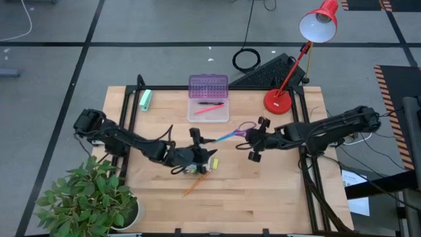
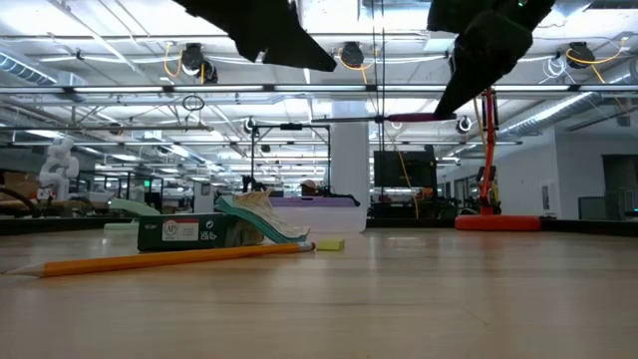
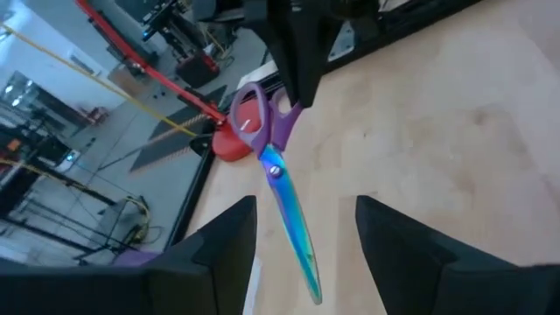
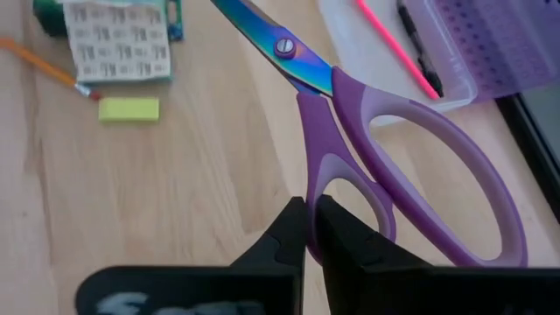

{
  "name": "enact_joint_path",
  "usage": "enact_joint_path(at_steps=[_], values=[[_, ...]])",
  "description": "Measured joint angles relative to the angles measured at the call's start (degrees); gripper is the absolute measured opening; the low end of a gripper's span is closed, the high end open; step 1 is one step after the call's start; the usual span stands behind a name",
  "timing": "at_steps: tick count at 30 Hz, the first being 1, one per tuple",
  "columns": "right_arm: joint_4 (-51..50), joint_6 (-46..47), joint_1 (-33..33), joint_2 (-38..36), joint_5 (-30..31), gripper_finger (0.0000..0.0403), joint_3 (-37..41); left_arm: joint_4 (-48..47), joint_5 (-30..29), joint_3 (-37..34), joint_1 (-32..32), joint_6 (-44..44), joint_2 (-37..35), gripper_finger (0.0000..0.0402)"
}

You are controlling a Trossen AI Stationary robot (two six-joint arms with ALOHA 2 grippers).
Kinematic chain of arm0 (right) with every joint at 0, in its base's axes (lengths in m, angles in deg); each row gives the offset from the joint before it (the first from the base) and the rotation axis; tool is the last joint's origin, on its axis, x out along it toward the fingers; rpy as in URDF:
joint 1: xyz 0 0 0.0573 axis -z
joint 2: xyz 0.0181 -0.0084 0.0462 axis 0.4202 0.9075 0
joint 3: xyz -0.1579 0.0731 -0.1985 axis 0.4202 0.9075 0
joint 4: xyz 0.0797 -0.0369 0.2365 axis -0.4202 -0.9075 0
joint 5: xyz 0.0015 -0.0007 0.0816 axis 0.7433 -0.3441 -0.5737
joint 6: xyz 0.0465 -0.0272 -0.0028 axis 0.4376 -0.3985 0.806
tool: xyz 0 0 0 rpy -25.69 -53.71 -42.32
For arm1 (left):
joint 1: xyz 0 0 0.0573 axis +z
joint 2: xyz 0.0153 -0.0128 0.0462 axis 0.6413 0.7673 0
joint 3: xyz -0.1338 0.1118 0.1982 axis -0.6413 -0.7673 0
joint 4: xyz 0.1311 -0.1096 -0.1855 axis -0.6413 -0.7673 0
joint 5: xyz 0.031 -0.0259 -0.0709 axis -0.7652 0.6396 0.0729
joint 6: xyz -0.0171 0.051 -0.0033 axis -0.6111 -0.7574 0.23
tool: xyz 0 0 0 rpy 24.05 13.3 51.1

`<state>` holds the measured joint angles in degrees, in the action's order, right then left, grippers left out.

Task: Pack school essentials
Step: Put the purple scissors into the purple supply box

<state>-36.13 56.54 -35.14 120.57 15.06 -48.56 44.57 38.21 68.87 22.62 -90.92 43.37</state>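
No readable writing on the crayon box (image 4: 118,35), just tiny print. Right gripper (image 4: 308,232), mid-frame in the high view, pinches the scissors (image 1: 231,134) by a handle; left gripper (image 3: 302,254) gapes around the blade tip.

Bare near tabletop (image 1: 263,197) — passable, crayon box (image 1: 195,168) and orange pencil (image 1: 195,187) obstruct centre
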Motion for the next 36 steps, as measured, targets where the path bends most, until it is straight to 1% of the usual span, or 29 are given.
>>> enact_joint_path(at_steps=[2, 5, 9, 12, 14, 18, 24, 26, 29, 36], values=[[-0.1, 0.9, 0.6, -1.1, 0.0, 0.0010, 0.5, 0.3, 0.4, 0.3, 1.2, -0.2, 1.0, 0.0201], [2.7, 2.1, 1.3, -2.6, 0.2, 0.0010, 1.9, 0.7, -0.3, 0.1, 2.6, 1.5, 2.9, 0.0201], [10.8, 3.3, 2.0, -3.5, 0.4, 0.0010, 5.1, 3.8, -4.4, 0.1, 3.9, 6.8, 4.9, 0.0201], [14.8, 2.5, 2.7, -3.4, 0.1, 0.0010, 7.0, 4.0, -5.1, 0.1, 4.3, 6.8, 5.1, 0.0201], [16.0, 2.2, 3.1, -3.2, 0.1, 0.0010, 7.6, 3.7, -5.3, 0.1, 4.5, 7.4, 5.1, 0.0201], [16.6, 1.0, 3.2, -3.2, 0.2, 0.0011, 8.3, 3.7, -6.9, 0.1, 5.3, 11.4, 5.1, 0.0200], [23.1, -1.8, 3.2, -3.2, 0.3, 0.0011, 10.6, 3.6, -6.6, 0.1, 7.1, 16.6, 5.1, 0.0200], [24.2, -2.7, 3.2, -3.2, 0.4, 0.0011, 11.1, 3.4, -5.7, 0.1, 7.6, 18.0, 5.1, 0.0200], [26.1, -3.8, 3.2, -3.2, 0.4, 0.0011, 12.0, 3.4, -3.0, 0.1, 7.9, 18.2, 5.1, 0.0200], [26.5, -4.7, 3.2, -3.2, 0.5, 0.0011, 12.2, 3.4, -2.5, 0.1, 7.8, 18.3, 5.1, 0.0200]])
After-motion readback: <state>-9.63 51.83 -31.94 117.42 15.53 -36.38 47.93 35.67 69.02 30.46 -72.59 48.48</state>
